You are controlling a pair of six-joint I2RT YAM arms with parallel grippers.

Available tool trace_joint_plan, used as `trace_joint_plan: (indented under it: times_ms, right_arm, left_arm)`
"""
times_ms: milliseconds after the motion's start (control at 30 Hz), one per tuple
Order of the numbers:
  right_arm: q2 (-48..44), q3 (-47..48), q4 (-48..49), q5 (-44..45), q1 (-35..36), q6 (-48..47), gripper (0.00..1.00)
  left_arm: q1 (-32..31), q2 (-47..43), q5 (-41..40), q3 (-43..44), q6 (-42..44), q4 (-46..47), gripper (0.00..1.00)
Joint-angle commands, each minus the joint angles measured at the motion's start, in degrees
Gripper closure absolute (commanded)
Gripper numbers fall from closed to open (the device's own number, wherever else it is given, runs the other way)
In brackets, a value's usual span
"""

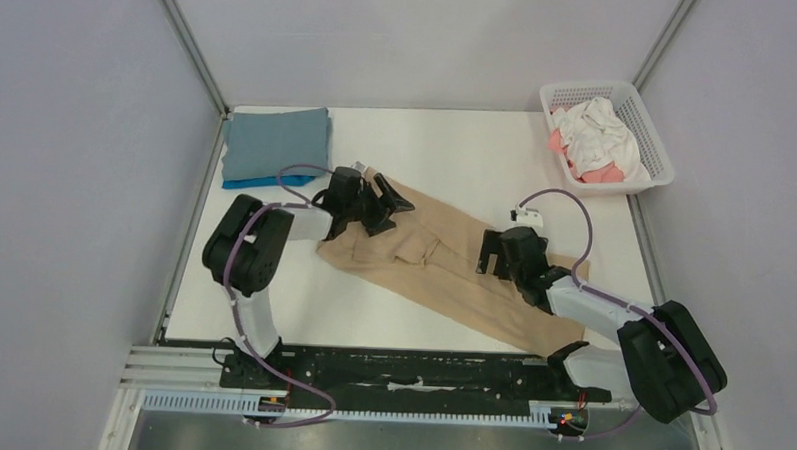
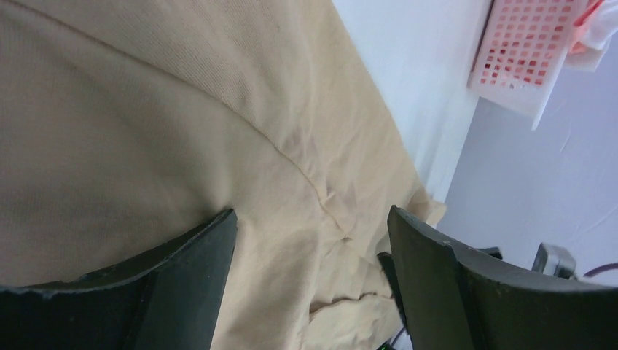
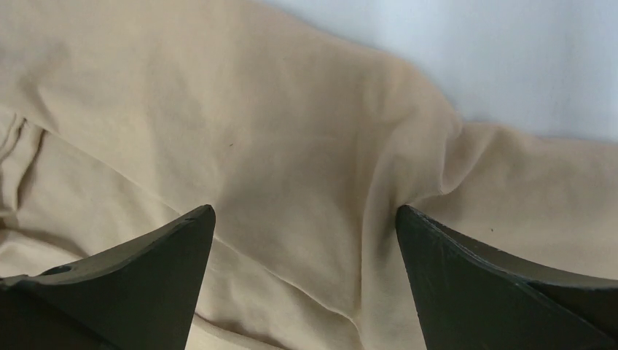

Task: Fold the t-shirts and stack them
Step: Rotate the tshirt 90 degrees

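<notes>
The tan-beige t-shirt [image 1: 443, 262] lies crumpled in a long diagonal band across the middle of the table. My left gripper [image 1: 393, 202] is open over its upper left end, jaws spread above the cloth [image 2: 182, 124]. My right gripper [image 1: 490, 256] is open over the shirt's right half, jaws wide above wrinkled cloth [image 3: 291, 168]. A folded grey-blue t-shirt [image 1: 275, 141] lies on a bright blue one [image 1: 266, 183] at the back left. White [image 1: 600, 130] and coral-pink [image 1: 604, 174] shirts sit bunched in the basket.
The white lattice basket [image 1: 650, 129] stands at the back right corner, also showing in the left wrist view [image 2: 525, 58]. Grey walls enclose the table on three sides. The black rail with the arm bases runs along the near edge.
</notes>
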Motion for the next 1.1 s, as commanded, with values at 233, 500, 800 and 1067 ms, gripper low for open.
trace_joint_plan:
  times_ms: [233, 500, 800, 1067]
  right_arm:
    - [6.76, 0.59, 3.70, -16.30, 1.21, -0.36, 0.02]
    - [-4.25, 5.04, 4.80, 5.76, 3.60, -26.34, 0.02]
    - [5.15, 24.18, -12.12, -41.48, 9.80, -67.85, 0.02]
    - [26.27, 42.04, -10.40, -39.78, 16.38, -65.95, 0.02]
  left_arm:
    - [0.78, 14.35, -1.45, 20.37, 7.67, -31.67, 0.13]
    - [0.67, 2.44, -5.31, 22.87, 13.96, -36.07, 0.13]
    - [0.10, -35.35, -19.86, 4.53, 16.09, -39.19, 0.13]
    - [0.08, -61.93, -24.02, -17.32, 11.25, -50.01, 0.12]
